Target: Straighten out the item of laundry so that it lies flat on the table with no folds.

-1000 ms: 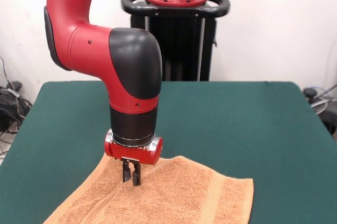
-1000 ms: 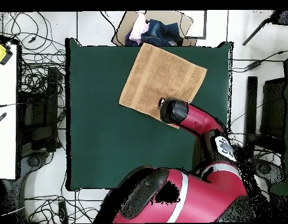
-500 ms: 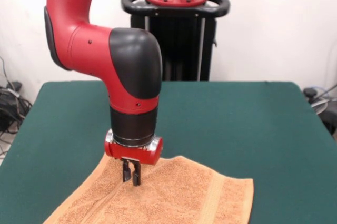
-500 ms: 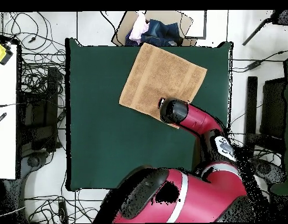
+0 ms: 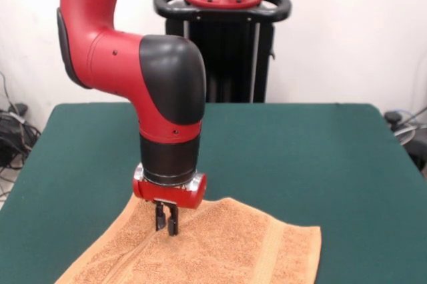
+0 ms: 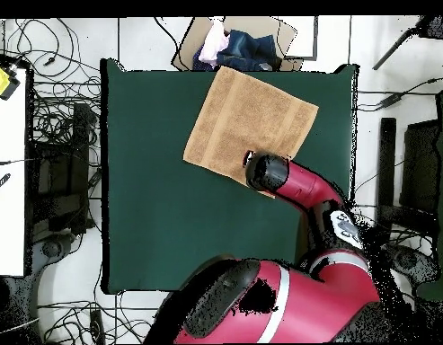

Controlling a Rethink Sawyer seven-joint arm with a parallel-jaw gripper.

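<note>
The item of laundry (image 5: 227,251) is an orange-tan terry towel spread on the green table (image 5: 300,151) at the near left, running out of the picture's bottom. A faint crease runs from under the gripper toward the lower left. My gripper (image 5: 167,225) points straight down with its two fingers close together, tips at the towel's surface near its far corner; no cloth is lifted. In the overhead view the towel (image 6: 252,117) looks spread out, near the table's (image 6: 153,180) top edge. The arm's wrist (image 6: 265,171) covers its lower corner and hides the gripper.
A cardboard box (image 6: 287,34) with blue and pink cloth stands just beyond the table's top edge in the overhead view. Cables (image 6: 63,135) lie on the floor to the left, beside a white bench (image 6: 9,162).
</note>
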